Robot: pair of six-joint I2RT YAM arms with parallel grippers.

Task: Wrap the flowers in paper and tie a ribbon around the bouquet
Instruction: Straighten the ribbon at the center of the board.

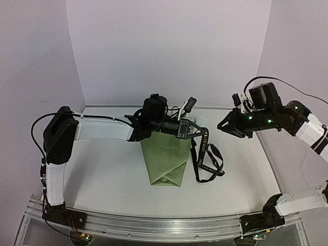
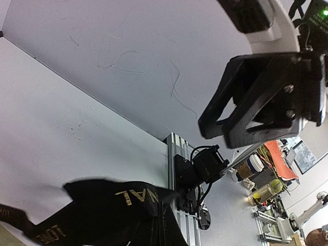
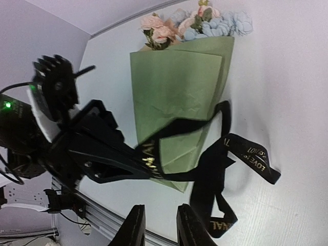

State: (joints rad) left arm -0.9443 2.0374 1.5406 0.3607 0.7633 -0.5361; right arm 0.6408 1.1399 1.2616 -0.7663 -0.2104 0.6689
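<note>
Two claws, one ribbon. Left claw point(image 1: 199, 129) is pinched shut on the ribbon point(image 3: 251, 156), holding a strand above the bouquet point(image 3: 177, 97). The bouquet lies mid-table point(image 1: 102, 169), blooms far, tip near. Right claw point(image 3: 161, 210) is slightly parted, empty, off to the right. Risk: the ribbon hangs slack, with no knot I can see. If my pinch slips or I tug sideways, the cone may skid or unroll.
</note>
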